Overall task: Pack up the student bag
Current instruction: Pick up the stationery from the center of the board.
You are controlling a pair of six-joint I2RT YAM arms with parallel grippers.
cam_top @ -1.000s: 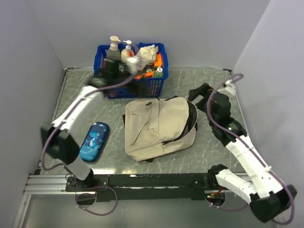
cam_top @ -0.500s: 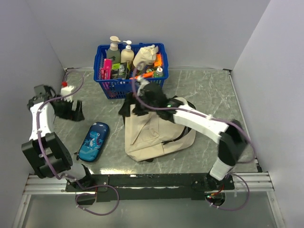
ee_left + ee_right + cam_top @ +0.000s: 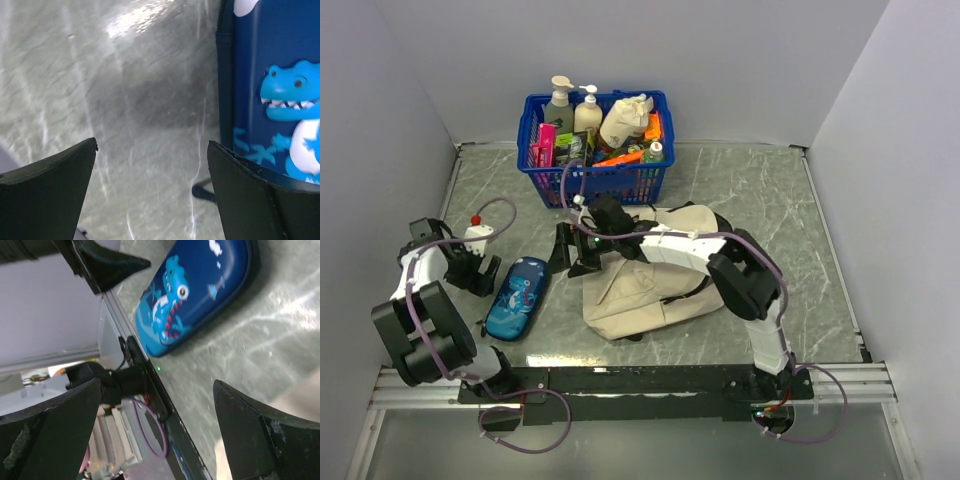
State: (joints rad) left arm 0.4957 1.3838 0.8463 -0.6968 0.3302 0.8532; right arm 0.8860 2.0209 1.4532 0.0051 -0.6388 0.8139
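Observation:
The student bag (image 3: 655, 270), a soft beige backpack with a black zipper, lies flat in the middle of the table. My right gripper (image 3: 572, 255) reaches across it and hangs open just past its left edge, low over the table; in the right wrist view the right gripper (image 3: 157, 390) holds nothing. My left gripper (image 3: 483, 276) is open near the left wall, right beside the blue pencil case (image 3: 517, 297). Bare table shows between the fingers of the left gripper (image 3: 152, 150), with the pencil case (image 3: 270, 95) just to the right.
A blue plastic basket (image 3: 595, 180) full of bottles and small items stands at the back, behind the bag. The pencil case (image 3: 195, 295) lies between both grippers. The near rail (image 3: 150, 385) of the table edge is close below.
The left gripper left the basket, swung to the left wall and came down beside the pencil case. The right arm swept from the right side across the bag to its left edge.

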